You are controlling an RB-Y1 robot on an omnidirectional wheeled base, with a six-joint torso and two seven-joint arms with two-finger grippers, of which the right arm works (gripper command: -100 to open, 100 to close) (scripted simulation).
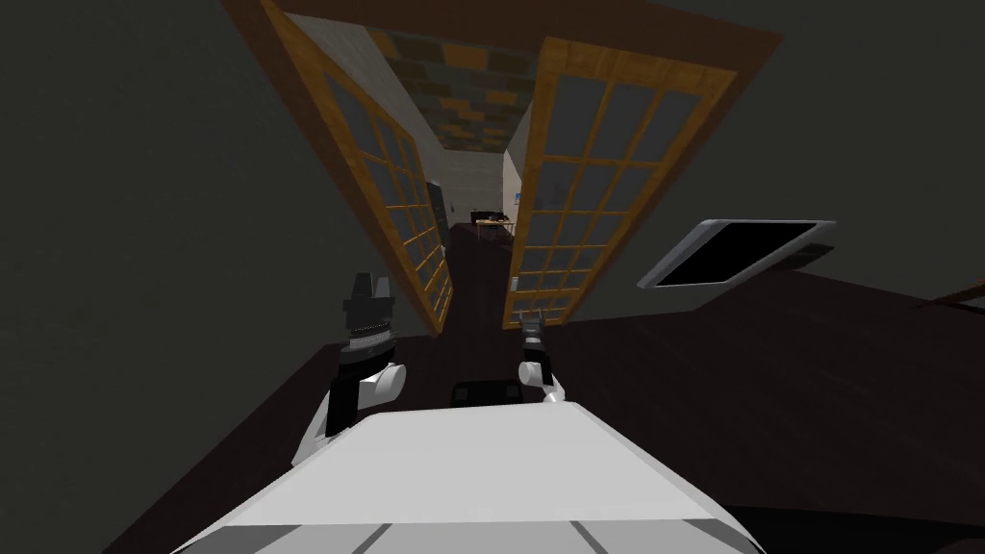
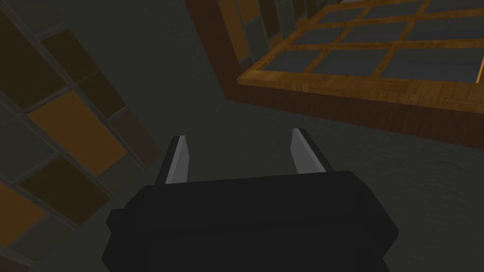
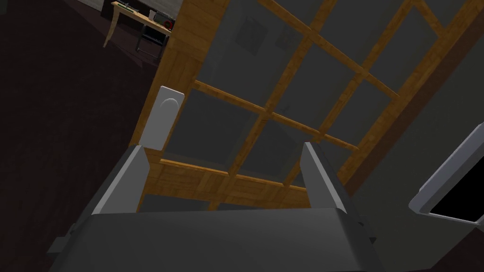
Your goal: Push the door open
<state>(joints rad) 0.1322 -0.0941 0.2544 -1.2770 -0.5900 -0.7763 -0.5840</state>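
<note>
A double door of wooden bars and grey panes stands ahead in the head view. Its left leaf (image 1: pixel 409 226) is swung away, at an angle to me. The right leaf (image 1: pixel 587 173) is ajar, leaving a gap between the two. My right gripper (image 1: pixel 534 325) is open and points at the right leaf (image 3: pixel 264 113) low down, close to it, beside a grey handle plate (image 3: pixel 163 115). Whether it touches the leaf I cannot tell. My left gripper (image 1: pixel 370 289) is raised near the left leaf (image 2: pixel 359 89) and stands open (image 2: pixel 238 135) with nothing between its fingers.
A grey-framed black panel (image 1: pixel 736 252) hangs on the wall right of the door, also in the right wrist view (image 3: pixel 449 193). Beyond the gap runs a dark floor with a small table (image 1: pixel 493 224) at the far end. Dark grey walls flank the doorway.
</note>
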